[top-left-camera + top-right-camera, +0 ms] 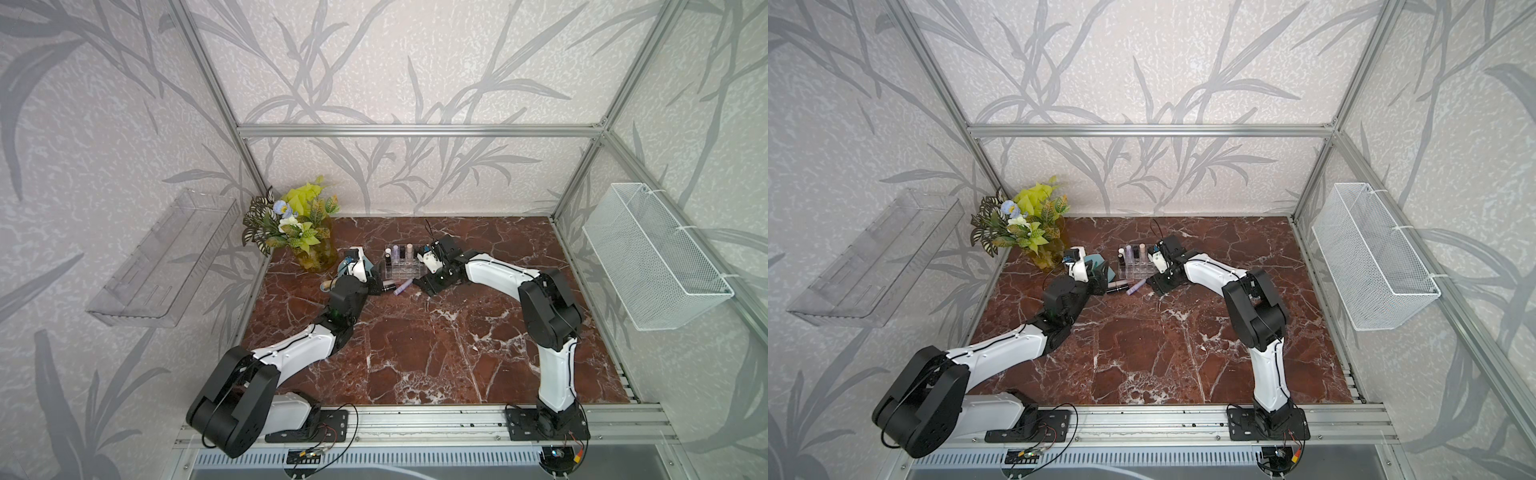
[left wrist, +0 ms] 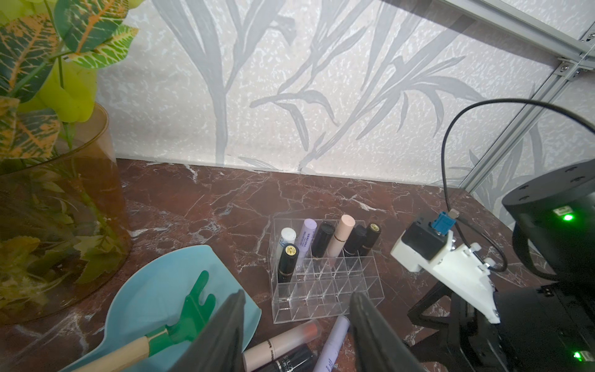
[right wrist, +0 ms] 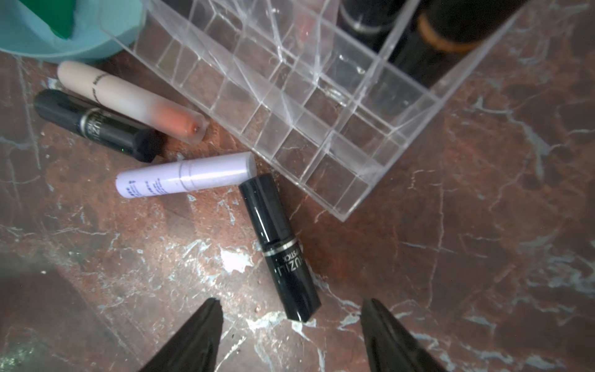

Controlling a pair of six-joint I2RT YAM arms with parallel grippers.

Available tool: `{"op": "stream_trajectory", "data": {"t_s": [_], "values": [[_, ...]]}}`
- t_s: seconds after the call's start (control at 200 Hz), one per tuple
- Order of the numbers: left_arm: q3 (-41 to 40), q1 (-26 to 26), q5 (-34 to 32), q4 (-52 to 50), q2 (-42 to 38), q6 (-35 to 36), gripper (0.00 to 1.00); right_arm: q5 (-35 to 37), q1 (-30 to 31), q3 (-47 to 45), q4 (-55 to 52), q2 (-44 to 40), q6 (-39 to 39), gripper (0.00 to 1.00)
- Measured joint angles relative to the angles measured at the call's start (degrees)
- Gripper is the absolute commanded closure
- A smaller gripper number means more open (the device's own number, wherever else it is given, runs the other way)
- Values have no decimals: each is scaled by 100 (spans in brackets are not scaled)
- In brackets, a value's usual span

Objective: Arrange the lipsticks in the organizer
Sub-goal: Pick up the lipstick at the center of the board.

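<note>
Right pincer (image 3: 291,302), wide and empty, needed to straddle the black lipstick (image 3: 277,238) mid-body, clear of the organizer (image 3: 289,106).

Overhead view of the work cell. On the red-brown marble tabletop (image 1: 415,353) the clear organizer (image 1: 397,272) stands toward the back wall. Its rear row holds upright lipsticks (image 1: 395,251): white, lilac, dark and pale pink caps can be told apart. Just in front of it a lilac lipstick (image 1: 403,287) and a black lipstick (image 1: 389,285) lie side by side. The left gripper (image 1: 377,286) and right gripper (image 1: 420,286) flank this pair, the right one low over the surface, the left one higher (jaw spacing is too small to judge at this scale). Periphery — a vase of artificial foliage (image 1: 320,253) at the left rear corner, a clear wall tray (image 1: 162,266) on the left wall, and a white mesh basket (image 1: 656,266) on the right wall.
</note>
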Motion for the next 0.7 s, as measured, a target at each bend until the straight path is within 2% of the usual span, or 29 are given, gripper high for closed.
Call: {"op": "stream_trajectory", "data": {"t_s": [0.325, 0.7], "values": [[0, 22, 33, 28, 13, 0, 46, -7, 0, 437, -118, 391, -157, 36], [0, 52, 72, 31, 72, -2, 46, -105, 0, 621, -251, 601, -175, 53]]}}
